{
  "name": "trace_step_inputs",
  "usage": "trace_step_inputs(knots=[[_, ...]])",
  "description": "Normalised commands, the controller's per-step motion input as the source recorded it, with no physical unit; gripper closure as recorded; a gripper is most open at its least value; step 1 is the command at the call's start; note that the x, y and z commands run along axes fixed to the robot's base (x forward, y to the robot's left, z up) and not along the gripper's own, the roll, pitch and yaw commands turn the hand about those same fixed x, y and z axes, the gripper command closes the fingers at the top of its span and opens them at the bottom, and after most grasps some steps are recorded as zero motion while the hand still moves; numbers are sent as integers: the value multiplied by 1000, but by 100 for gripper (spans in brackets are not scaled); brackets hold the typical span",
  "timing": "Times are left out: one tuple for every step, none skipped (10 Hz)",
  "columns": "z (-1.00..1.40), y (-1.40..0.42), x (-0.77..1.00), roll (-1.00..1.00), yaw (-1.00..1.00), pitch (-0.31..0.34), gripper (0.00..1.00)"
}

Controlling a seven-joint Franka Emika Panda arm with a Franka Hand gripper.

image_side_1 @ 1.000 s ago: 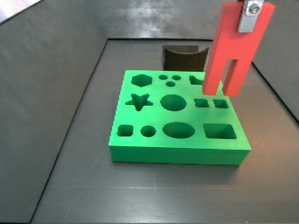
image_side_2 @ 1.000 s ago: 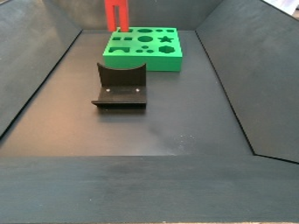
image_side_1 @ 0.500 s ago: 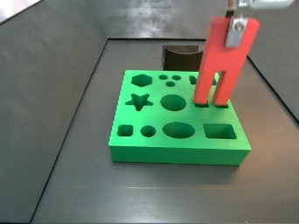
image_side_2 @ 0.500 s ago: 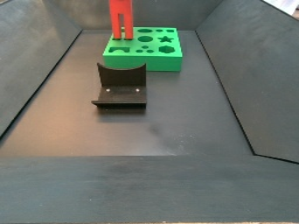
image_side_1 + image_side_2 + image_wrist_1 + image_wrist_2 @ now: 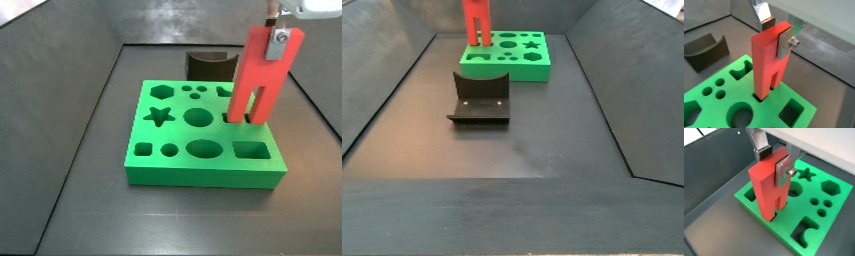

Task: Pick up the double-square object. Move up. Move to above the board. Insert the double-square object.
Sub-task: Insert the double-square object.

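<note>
Wrist views show the gripper (image 5: 776, 31) clamping the upright double-square object (image 5: 769, 62), its foot entering the board (image 5: 714, 102).

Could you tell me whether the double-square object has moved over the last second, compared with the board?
Yes. The double-square object, held by the end effector, has come down: its lower end hung above the board and now meets the board's top at a cutout.

Light is uneven but soft from above in all views, with a patch of glare on the back wall. The dark table (image 5: 529, 140) shows a pale sheen at its middle. The board (image 5: 201, 135) casts a faint shadow. The gripper (image 5: 777, 32), over the board, looks slightly soft; edges stay undistorted.
</note>
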Motion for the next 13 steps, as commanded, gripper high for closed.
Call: trace_step_inputs(knots=[[-394, 109, -471, 53, 197, -104, 100], [-477, 0, -420, 23, 269, -140, 100], [-517, -206, -100, 0, 317, -94, 100], [-494, -303, 71, 0, 229, -36, 100], [-431, -246, 351, 7, 231, 0, 100], [-417, -106, 529, 70, 157, 10, 100], [-400, 0, 354, 74, 89, 3, 100], [-483, 0, 200, 123, 103, 1, 100], [-609, 0, 191, 183, 94, 4, 100], [-703, 0, 231, 224, 83, 19, 100], [-714, -20, 246, 230, 86, 33, 100], [0, 40, 0, -53, 0, -60, 100], [0, 11, -11, -34, 0, -37, 100]])
